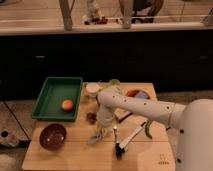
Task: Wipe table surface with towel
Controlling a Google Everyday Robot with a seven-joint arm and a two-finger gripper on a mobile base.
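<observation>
A small crumpled grey towel [96,136] lies on the wooden table [75,155], near the middle of its front half. My white arm reaches in from the right and bends down over it. My gripper [103,124] is at the arm's lower end, right above the towel's upper right edge and touching or nearly touching it.
A green tray [52,85] holding an orange fruit [66,104] sits at the back left. A dark red bowl [52,136] is at the front left. A white cup [92,89], a red and blue dish [137,94], a black-handled utensil [127,142] and a green pepper [148,130] lie around the arm.
</observation>
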